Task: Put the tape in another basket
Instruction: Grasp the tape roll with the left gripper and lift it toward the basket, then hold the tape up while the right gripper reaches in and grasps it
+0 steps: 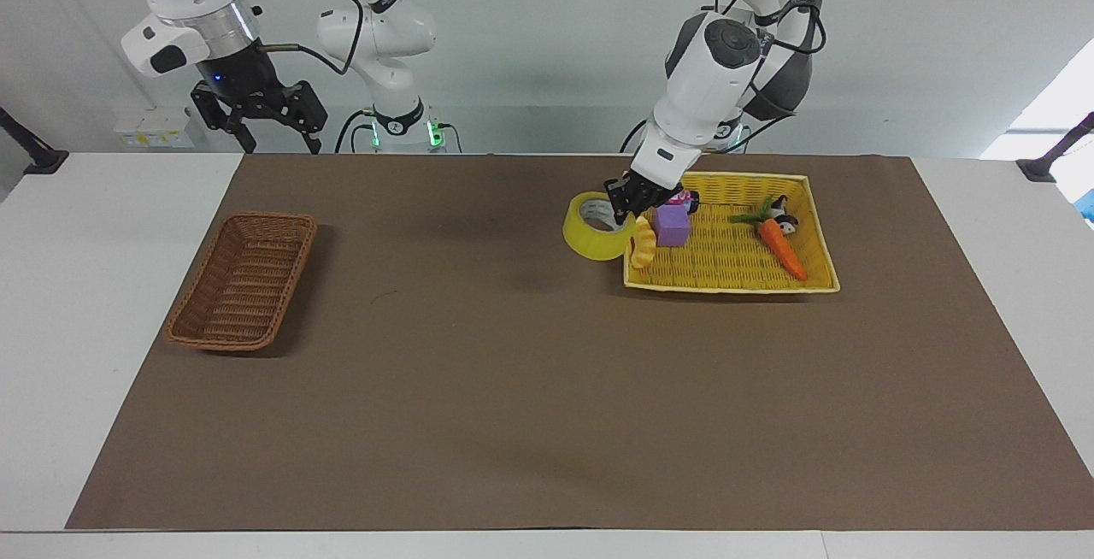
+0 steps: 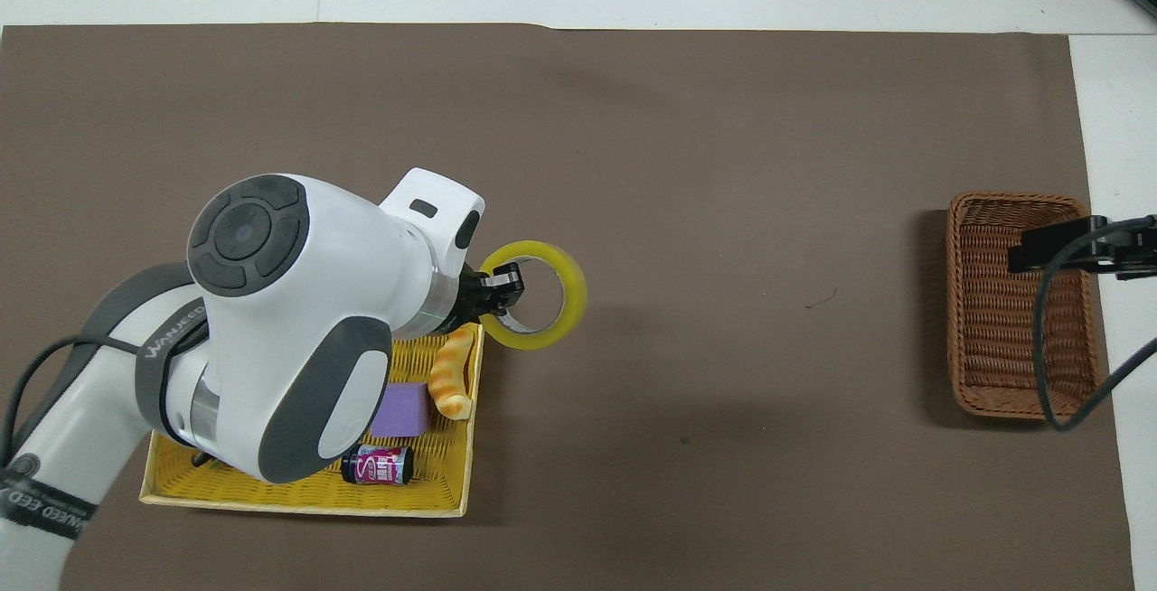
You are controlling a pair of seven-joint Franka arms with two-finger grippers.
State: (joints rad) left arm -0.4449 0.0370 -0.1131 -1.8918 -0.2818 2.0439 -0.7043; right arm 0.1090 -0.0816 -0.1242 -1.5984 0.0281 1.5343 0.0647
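Tape (image 1: 596, 227): rigid light ring, slick film; best pinched through wall, core to outside. Left gripper (image 1: 626, 200) jaws closed on rim, over worktop beside yellow basket (image 1: 816, 226). Right gripper (image 1: 261, 114) waits above brown basket (image 1: 244, 280).

facing: high, toward robots; overhead: steeply down, forward; shared: brown mat (image 1: 513, 371)

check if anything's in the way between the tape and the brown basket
Nothing visible stands in the way. The left gripper holds the tape in the air just outside the yellow basket, and only bare brown mat lies between it and the brown basket.
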